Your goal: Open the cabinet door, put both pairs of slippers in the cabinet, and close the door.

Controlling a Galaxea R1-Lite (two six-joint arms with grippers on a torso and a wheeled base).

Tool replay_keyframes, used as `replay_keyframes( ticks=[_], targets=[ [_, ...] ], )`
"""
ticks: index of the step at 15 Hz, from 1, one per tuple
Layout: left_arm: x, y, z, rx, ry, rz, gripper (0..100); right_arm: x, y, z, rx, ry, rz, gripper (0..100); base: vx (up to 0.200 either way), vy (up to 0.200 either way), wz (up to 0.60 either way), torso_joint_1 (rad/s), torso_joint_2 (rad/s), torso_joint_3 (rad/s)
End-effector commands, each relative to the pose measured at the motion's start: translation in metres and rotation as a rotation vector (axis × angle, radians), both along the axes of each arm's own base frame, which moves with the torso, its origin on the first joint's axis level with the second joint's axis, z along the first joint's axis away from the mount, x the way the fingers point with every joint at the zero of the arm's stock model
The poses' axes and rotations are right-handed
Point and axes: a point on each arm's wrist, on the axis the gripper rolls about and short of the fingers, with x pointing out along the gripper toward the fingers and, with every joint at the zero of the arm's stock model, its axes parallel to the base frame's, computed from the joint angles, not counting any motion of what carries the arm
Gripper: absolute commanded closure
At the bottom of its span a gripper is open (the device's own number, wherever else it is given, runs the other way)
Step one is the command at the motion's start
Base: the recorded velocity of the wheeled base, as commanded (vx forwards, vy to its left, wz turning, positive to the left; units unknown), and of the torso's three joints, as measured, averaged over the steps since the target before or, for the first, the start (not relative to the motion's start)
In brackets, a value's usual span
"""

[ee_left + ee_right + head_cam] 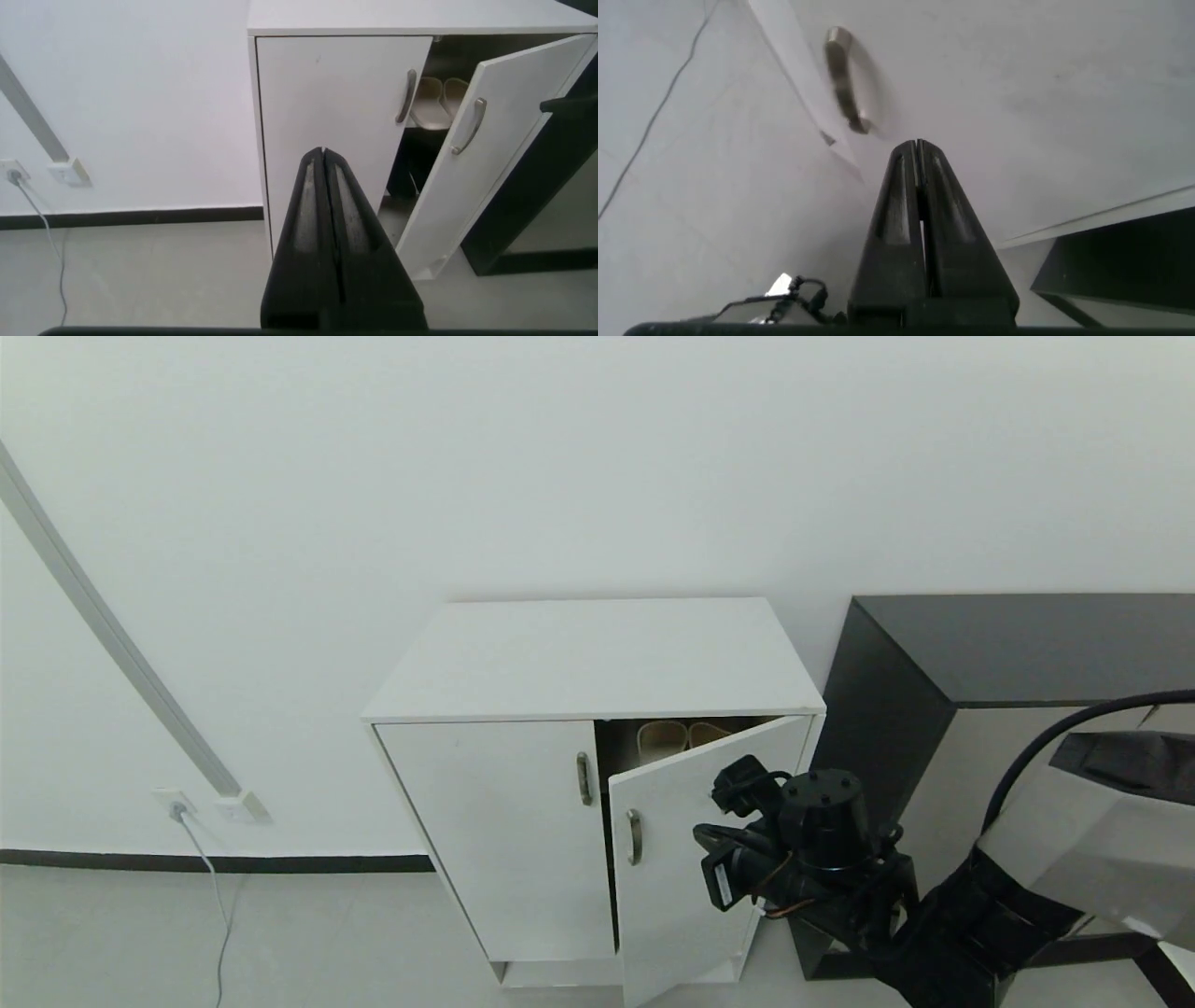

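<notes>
The fingers point(901, 210) of the right gripper point(919, 147) are pressed together and hold nothing. They point at the outer face of the right door point(672, 896), near its handle point(845, 79) but not touching it. The fingers point(308, 215) of the left gripper point(322, 151) are also closed on nothing, well apart from the cabinet point(597, 653) and facing its front. The right door stands partly open and the left door point(504, 821) is closed. Through the gap, beige slippers point(663, 739) lie on an upper shelf; I cannot tell if both pairs are there. The door looks like a thin, stiff white panel with a smooth coating, so I judge it light on its hinges and a little slippery for the fingers. A push on the flat face near the free edge should close it most easily. The handle is a small curved metal bow, good for hooking or pinching when pulling. The slippers seem soft and light, probably woven or fabric.
</notes>
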Motion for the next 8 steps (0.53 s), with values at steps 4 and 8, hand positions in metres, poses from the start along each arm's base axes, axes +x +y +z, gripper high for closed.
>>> replay_keyframes(
  ticks=[4,8],
  targets=[
    [0.000,0.000,0.000,-0.001,0.001,0.000,100,0.032,0.010,-0.028,0.016,0.022,-0.054,100,0.000,0.000,0.00,0.000,0.00,0.000],
    [0.000,0.000,0.000,-0.001,0.000,0.000,100,0.057,0.015,-0.021,0.062,-0.028,-0.082,100,0.000,0.000,0.00,0.000,0.00,0.000]
  ],
)
